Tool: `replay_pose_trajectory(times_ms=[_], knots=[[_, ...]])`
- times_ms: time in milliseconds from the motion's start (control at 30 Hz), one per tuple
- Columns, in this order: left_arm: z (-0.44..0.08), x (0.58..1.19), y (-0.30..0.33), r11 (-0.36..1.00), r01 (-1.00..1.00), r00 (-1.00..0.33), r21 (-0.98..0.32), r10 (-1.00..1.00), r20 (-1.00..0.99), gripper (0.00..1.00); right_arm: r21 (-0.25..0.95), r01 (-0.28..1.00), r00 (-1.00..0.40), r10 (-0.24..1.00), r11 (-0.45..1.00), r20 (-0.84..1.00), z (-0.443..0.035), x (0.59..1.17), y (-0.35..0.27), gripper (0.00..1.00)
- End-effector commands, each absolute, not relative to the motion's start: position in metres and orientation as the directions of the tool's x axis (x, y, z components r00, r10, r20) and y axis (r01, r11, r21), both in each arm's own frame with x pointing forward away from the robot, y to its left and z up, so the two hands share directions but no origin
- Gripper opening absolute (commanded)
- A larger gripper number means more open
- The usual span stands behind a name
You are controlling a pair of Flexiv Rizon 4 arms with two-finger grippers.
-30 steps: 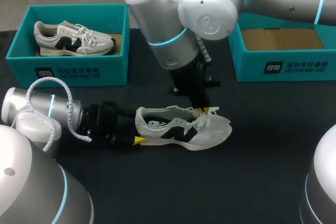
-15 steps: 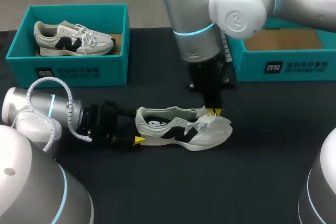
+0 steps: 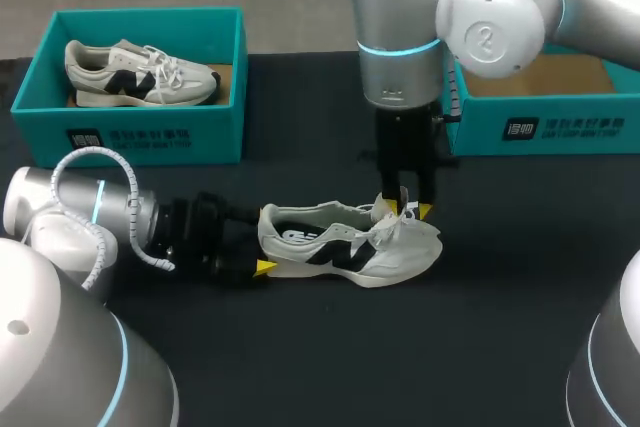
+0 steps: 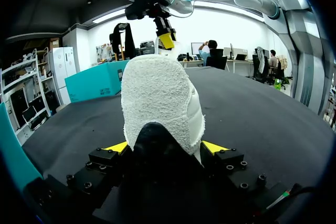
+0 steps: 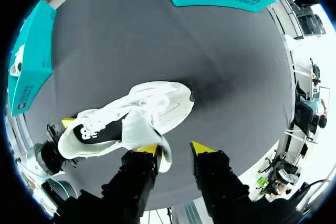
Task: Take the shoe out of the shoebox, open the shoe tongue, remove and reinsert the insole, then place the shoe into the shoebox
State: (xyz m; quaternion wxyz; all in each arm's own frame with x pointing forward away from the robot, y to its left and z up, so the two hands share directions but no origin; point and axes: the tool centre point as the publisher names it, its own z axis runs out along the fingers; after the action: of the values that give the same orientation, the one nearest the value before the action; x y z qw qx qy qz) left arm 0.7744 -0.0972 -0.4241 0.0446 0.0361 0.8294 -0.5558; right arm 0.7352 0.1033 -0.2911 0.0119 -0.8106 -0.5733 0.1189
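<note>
Two arms, two boxes and one loose shoe, all on a black table [image 3: 500, 327].

- Right arm [image 3: 400, 37]: upright over the shoe's front. Within the last second its gripper has shifted only slightly, staying over the shoe.
- Left arm [image 3: 80, 217]: low along the table, unmoved.
- Right shoebox [image 3: 560, 127]: teal, nothing seen inside.
- Left shoebox [image 3: 130, 132]: teal, holds a second shoe [image 3: 140, 74].
- Shoe [image 3: 345, 247]: on its sole between the boxes, toe toward the right, in the same place as before.
- Left gripper [image 4: 167, 148]: clamped on the heel, a yellow tip at each side.
- Right gripper [image 5: 175, 149]: its tips were close together at the tongue half a second ago and now stand parted just above it, holding nothing.
- Tongue [image 5: 139, 129]: drawn up and forward, its edge against one finger only, with the laces [image 3: 388, 231] loose about it. The tongue-opening step looks finished and let go, so the insole is likely next.
- Insole [image 3: 297, 235]: only a strip shows in the shoe's opening. Whether it is fully seated cannot be told.
- Hidden or cut off: the left gripper's far finger is behind the heel in the head view. The right shoebox is partly behind the right arm and cut by the frame. The toe is unseen from the left wrist.
</note>
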Motion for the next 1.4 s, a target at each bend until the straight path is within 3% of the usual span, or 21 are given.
replay_pose_trajectory(times_ms=[33,200,433,533,633,667,700,1200,1267,1400], knots=[[-0.426,0.774,-0.097,0.383,0.11,-0.993,-0.917,0.01,-0.115,0.0,-0.194,0.981,-0.062,0.984,0.029,-0.166,-0.264,0.741,0.119,1.0],[-0.426,0.774,-0.097,0.383,0.11,-0.993,-0.917,0.01,-0.115,0.0,-0.243,0.827,-0.548,0.824,0.507,-0.143,-0.238,0.746,0.144,1.0],[-0.426,0.774,-0.097,0.383,0.11,-0.993,-0.917,0.01,-0.115,0.0,-0.185,0.495,-0.869,0.485,0.849,-0.097,-0.224,0.755,0.163,1.0],[-0.426,0.774,-0.097,0.383,0.11,-0.993,-0.917,0.01,-0.115,0.0,-0.16,0.245,-0.963,0.22,0.956,-0.156,-0.219,0.751,0.179,1.0],[-0.426,0.774,-0.097,0.383,0.11,-0.993,-0.917,0.01,-0.115,0.0,-0.202,-0.001,-0.959,-0.058,0.979,-0.276,-0.217,0.736,0.19,1.0],[-0.426,0.774,-0.097,0.383,0.11,-0.993,-0.917,0.01,-0.115,0.0,-0.203,0.009,-0.958,-0.049,0.979,-0.282,-0.215,0.736,0.187,1.0],[-0.426,0.774,-0.097,0.383,0.11,-0.993,-0.917,0.01,-0.115,0.0,-0.197,0.148,-0.965,0.097,0.969,-0.245,-0.213,0.744,0.179,1.0],[-0.426,0.774,-0.097,0.383,0.11,-0.993,-0.917,0.01,-0.115,0.0,-0.197,0.148,-0.965,0.097,0.969,-0.245,-0.213,0.744,0.179,1.0],[-0.426,0.774,-0.097,0.383,0.11,-0.993,-0.917,0.01,-0.115,0.0,-0.151,-0.066,-0.957,-0.105,0.986,-0.271,-0.216,0.753,0.188,1.0],[-0.426,0.774,-0.097,0.383,0.11,-0.993,-0.917,0.01,-0.115,0.0,0.005,-0.278,-0.932,-0.269,0.961,-0.245,-0.226,0.763,0.203,1.0]])
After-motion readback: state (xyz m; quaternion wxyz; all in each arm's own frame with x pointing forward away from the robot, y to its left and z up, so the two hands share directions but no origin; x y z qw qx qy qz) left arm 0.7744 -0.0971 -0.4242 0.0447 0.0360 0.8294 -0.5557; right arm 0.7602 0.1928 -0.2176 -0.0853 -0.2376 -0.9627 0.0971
